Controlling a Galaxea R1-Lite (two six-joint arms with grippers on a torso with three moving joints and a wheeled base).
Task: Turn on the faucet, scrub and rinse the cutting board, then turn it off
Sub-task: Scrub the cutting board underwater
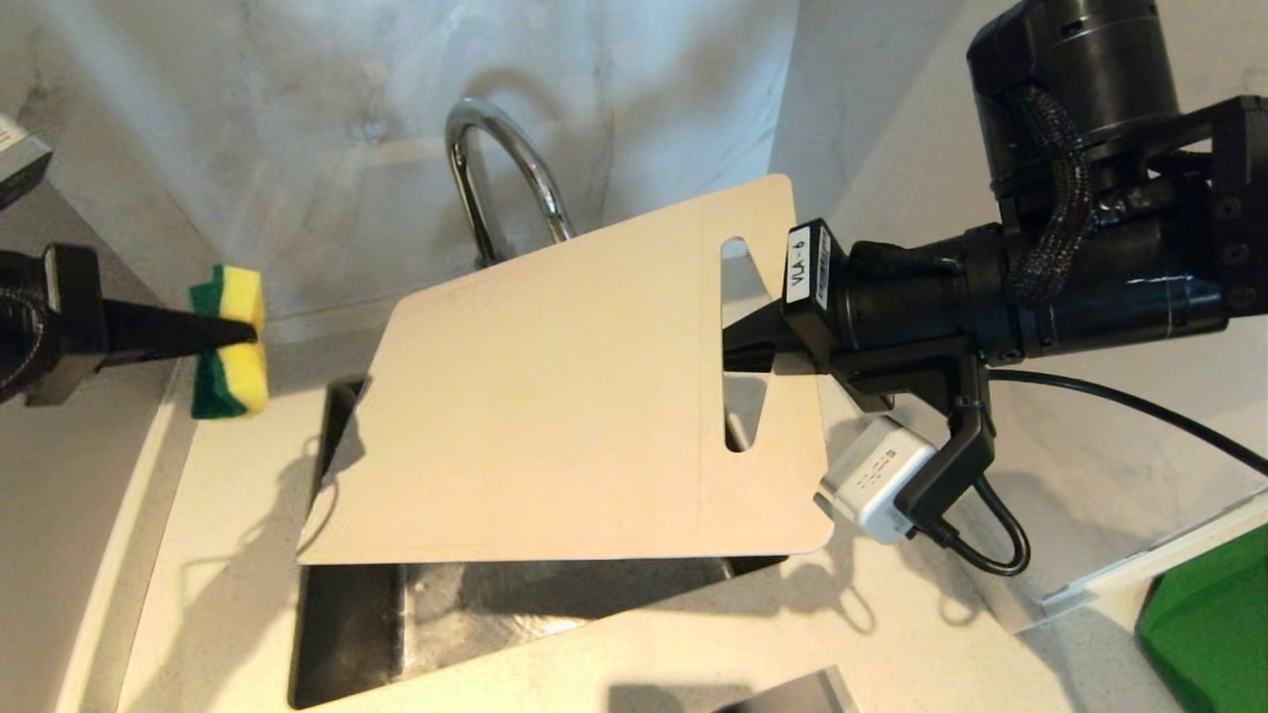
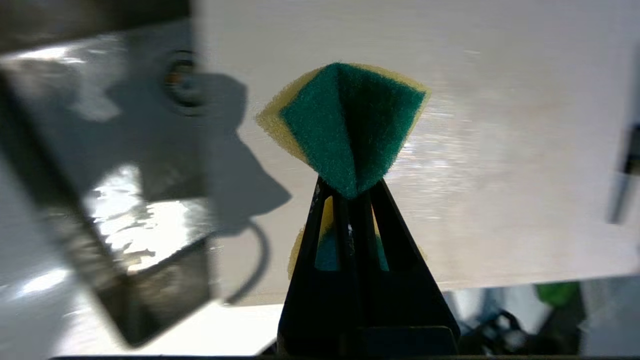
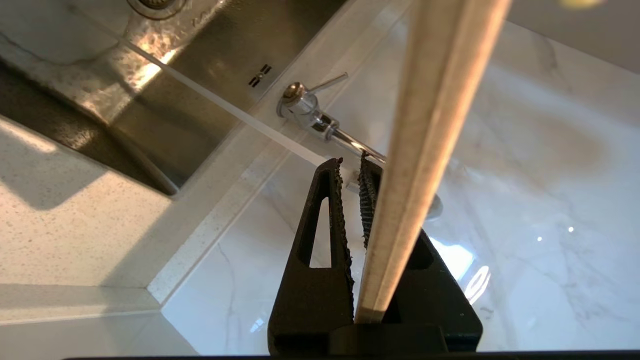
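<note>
I see right tool (image 1: pixel 738 347) clamped on cutting board (image 1: pixel 555 396) over sink (image 1: pixel 347 634); left tool (image 1: pixel 243 332) pinching sponge (image 1: pixel 230 342) at 9 o'clock, faucet (image 1: pixel 505 178) behind.

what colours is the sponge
The sponge is yellow with a green scrubbing layer, clearest in the head view.

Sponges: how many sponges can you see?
1. The green-and-yellow sponge is pinched in the left gripper, left of the cutting board. The board might hide others.
</note>
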